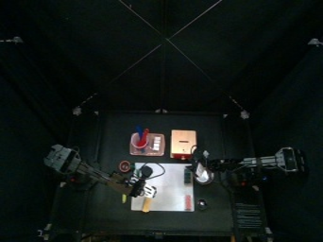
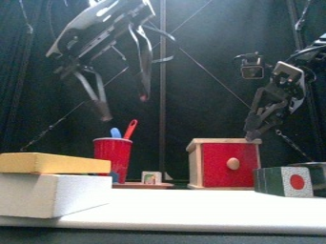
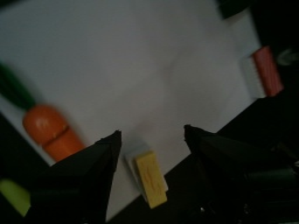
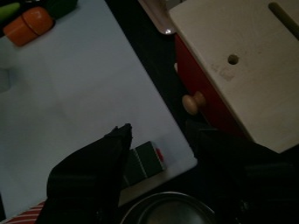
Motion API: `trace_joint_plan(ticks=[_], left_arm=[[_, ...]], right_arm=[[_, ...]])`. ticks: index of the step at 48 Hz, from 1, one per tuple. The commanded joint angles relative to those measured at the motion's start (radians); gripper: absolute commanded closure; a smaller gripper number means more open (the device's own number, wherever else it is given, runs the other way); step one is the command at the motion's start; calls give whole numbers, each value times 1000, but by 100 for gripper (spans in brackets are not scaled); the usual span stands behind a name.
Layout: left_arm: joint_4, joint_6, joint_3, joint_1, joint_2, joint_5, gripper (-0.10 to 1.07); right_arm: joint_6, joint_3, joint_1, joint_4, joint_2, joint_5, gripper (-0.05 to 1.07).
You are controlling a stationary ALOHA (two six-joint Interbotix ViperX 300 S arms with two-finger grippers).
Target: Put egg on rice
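Observation:
The egg (image 3: 149,179), a small yellow oblong piece, lies at the edge of the white board (image 3: 128,61), below and between my left gripper's (image 3: 152,144) open jaws, which touch nothing. From the front, the egg (image 2: 51,162) rests flat on the rice (image 2: 51,195), a white block at the near left. My left gripper (image 2: 122,105) hangs well above it. My right gripper (image 4: 163,153) stands open over the board beside the wooden box (image 4: 239,52), holding nothing.
A red cup (image 2: 112,152) and the red-fronted wooden box (image 2: 227,162) stand at the back. A dark block with a red dot (image 2: 293,179) sits on the board at the right. An orange piece (image 3: 52,131) and a pink piece (image 3: 267,70) also lie on the board.

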Motion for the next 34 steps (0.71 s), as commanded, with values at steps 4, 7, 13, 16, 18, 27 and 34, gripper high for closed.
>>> trace_joint_plan(ticks=[4, 7, 13, 16, 18, 27, 34], left_arm=[[252, 9, 110, 8, -179, -120, 5], [345, 11, 169, 9, -236, -164, 5], [551, 11, 288, 12, -342, -264, 5], [640, 11, 344, 15, -379, -304, 5], [693, 12, 383, 18, -402, -324, 5], [867, 9, 514, 91, -560, -373, 5], [933, 11, 574, 144, -670, -387, 5]], right_arm=[[-2, -11, 0, 8, -52, -3, 15], [-2, -11, 3, 9, -71, -5, 15], [2, -11, 3, 15, -106, -8, 15], [-2, -12, 3, 21, -118, -9, 15], [-2, -12, 3, 21, -126, -9, 15], [5, -17, 6, 41, -158, -9, 15], [-2, -11, 6, 61, -167, -6, 15]])
